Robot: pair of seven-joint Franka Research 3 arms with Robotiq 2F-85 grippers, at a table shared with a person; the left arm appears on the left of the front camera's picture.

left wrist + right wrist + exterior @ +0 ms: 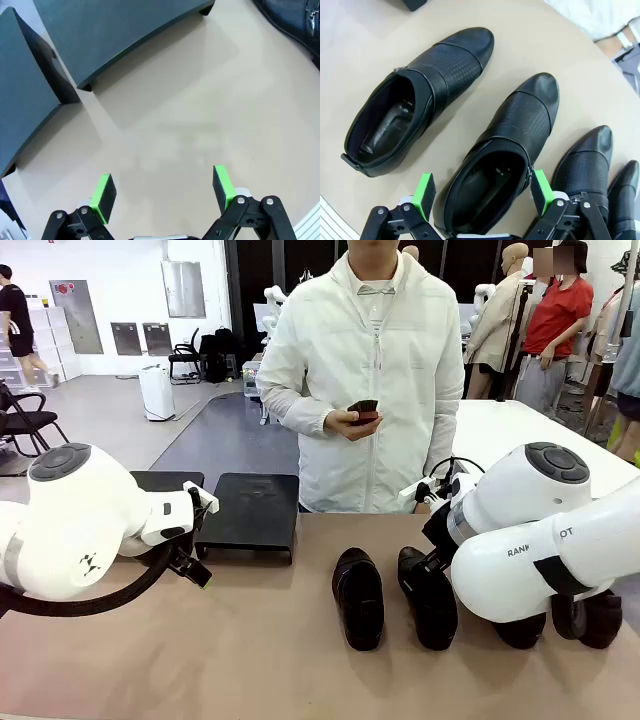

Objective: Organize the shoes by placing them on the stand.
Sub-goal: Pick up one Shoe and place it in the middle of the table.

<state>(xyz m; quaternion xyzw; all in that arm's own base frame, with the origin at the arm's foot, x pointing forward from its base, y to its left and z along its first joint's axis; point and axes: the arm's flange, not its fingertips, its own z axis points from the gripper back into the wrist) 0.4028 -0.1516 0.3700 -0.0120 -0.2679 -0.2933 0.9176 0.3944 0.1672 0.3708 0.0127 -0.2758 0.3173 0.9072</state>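
Observation:
Several glossy black shoes lie in a row on the tan table. In the front view the leftmost shoe (pixel 358 597) and the second shoe (pixel 428 595) show fully, while three more (pixel 590 618) are partly hidden behind my right arm. My right gripper (pixel 482 195) is open and hangs just above the second shoe (pixel 505 150), with its green pads (pixel 423 196) on either side of the heel opening. The first shoe (pixel 415 100) lies to its left. The black stand (pixel 250 510) sits at the far left of the table. My left gripper (pixel 163 192) is open over bare table near the stand (pixel 125 35).
A second black stand panel (pixel 165 480) sits beside the first, seen also as a dark panel (pixel 25 100) in the left wrist view. A person in a white jacket (pixel 375 390) stands at the far edge holding a phone. A shoe (pixel 295 20) shows at the left wrist view's top right.

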